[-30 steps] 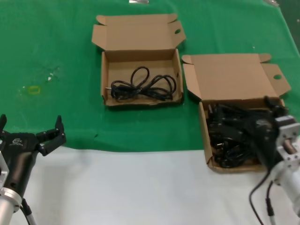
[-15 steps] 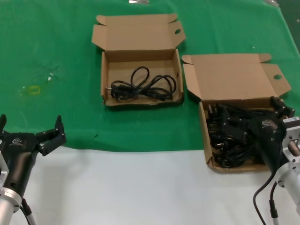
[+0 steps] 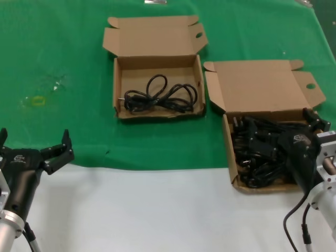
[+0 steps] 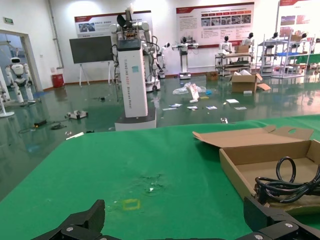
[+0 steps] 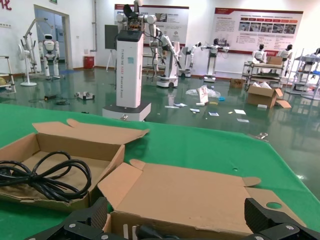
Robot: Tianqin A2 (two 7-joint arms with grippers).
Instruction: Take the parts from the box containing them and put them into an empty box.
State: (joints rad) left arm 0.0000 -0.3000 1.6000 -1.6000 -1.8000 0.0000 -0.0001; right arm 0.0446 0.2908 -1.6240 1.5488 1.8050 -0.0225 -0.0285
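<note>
A heap of black cords, the parts (image 3: pixel 257 152), fills the nearer cardboard box (image 3: pixel 229 152) on the right. One more cord (image 3: pixel 160 97) lies coiled in the farther box (image 3: pixel 157 62) at the centre; it also shows in the left wrist view as the cord (image 4: pixel 285 185) and in the right wrist view as the cord (image 5: pixel 45 175). My right gripper (image 3: pixel 281 128) hangs open just over the heap, holding nothing. In its wrist view the right gripper (image 5: pixel 175 220) spans the near box's wall, with a plug (image 5: pixel 145 232) just below. My left gripper (image 3: pixel 34 139) waits open at the near left.
Both boxes sit on a green cloth (image 3: pixel 63 52) with their lids folded back. The right box's lid (image 3: pixel 257 86) stands close beside the farther box. A yellow mark (image 3: pixel 38 100) lies on the cloth at the left. White tabletop (image 3: pixel 157 210) runs along the near edge.
My right gripper has shifted slightly to the right above the full box and then stopped. The left arm and the cords have not moved.
</note>
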